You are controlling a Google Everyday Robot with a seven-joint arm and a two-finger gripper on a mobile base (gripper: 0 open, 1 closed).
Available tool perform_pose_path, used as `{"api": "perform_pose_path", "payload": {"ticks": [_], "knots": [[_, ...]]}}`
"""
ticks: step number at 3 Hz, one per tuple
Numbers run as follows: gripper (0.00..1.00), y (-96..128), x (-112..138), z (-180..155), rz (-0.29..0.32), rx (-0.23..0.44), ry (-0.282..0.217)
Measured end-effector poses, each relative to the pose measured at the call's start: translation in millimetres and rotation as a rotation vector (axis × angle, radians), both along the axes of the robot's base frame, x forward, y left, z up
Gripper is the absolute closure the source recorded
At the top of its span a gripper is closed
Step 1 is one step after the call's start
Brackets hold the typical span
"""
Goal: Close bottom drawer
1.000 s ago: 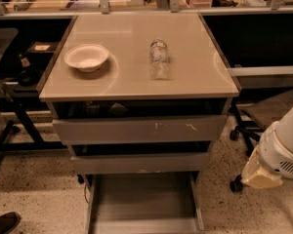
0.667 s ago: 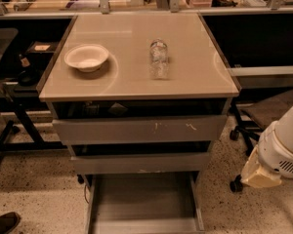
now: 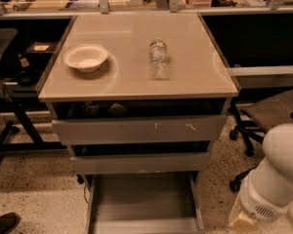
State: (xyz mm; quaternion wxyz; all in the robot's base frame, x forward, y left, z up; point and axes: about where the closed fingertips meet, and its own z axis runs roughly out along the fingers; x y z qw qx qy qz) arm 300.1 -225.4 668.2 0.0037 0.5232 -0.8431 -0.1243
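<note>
The bottom drawer (image 3: 142, 200) of the grey cabinet is pulled far out toward me. Its flat tray is bare, and its low front panel (image 3: 144, 225) lies at the bottom edge of the view. Above it are the mid-width drawer front (image 3: 139, 163) and the widest drawer front (image 3: 139, 129) with white scratch marks; both stick out a little. My gripper is in view. It shows with a white arm segment (image 3: 276, 179) at the lower right, to the right of the open drawer and apart from it.
A white bowl (image 3: 86, 57) and a clear plastic bottle (image 3: 158, 58) lying on its side rest on the cabinet's beige top (image 3: 132, 79). An office chair (image 3: 271, 113) stands at the right, a dark desk frame (image 3: 14, 106) at the left, and a shoe (image 3: 4, 223) at the lower left.
</note>
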Motion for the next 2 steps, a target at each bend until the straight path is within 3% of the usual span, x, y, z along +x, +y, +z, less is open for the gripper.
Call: {"api": "perform_pose_path", "payload": {"ticks": [2], "knots": [[1.00, 8.0, -48.7, -111.2, -0.073, 0.041, 0.199]]}}
